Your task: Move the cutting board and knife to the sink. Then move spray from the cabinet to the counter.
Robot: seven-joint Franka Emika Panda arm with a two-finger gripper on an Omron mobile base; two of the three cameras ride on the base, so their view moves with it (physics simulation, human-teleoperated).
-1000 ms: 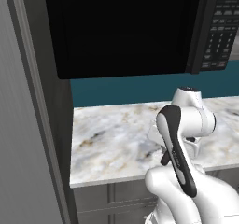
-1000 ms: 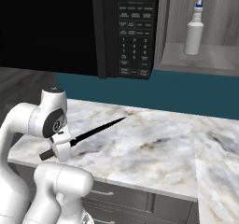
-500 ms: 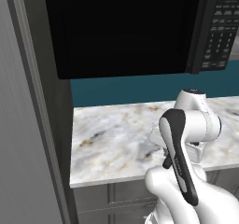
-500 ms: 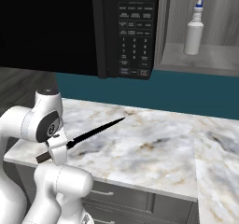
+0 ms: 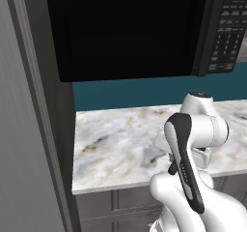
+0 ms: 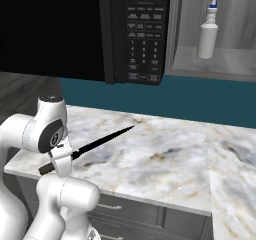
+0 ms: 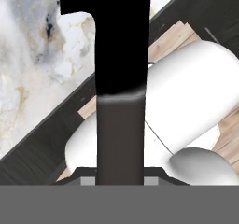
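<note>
Knife (image 6: 100, 141) is riding in your jaws, which are clenched on its dark grey handle low beside the arm, with the pointed black blade sticking out level over the marble surface (image 6: 165, 159) toward the microwave (image 6: 135, 29). You are carrying a long, thin thing by one end, so the risk is mostly at the tip: any swing of the wrist is sweeping that point through a wide arc, and it could be scraping the surface, catching the underside of the microwave or striking the arm's own white links, which are crowding close around the handle in the hand view. A knock like that could be twisting the handle in the grip, and a slim handle held this way looks likely to be pivoting or slipping out. You are also working without the sink in sight, so the drive there is being made half blind. Spray (image 6: 207, 33) is standing upright on the light grey shelf of the cabinet (image 6: 220, 64), to the right of the microwave, untouched. Surface is lying bare under the blade, with teal wall behind, grey drawers (image 6: 125, 211) below, and a tall grey panel (image 5: 29, 129) closing the left end.
</note>
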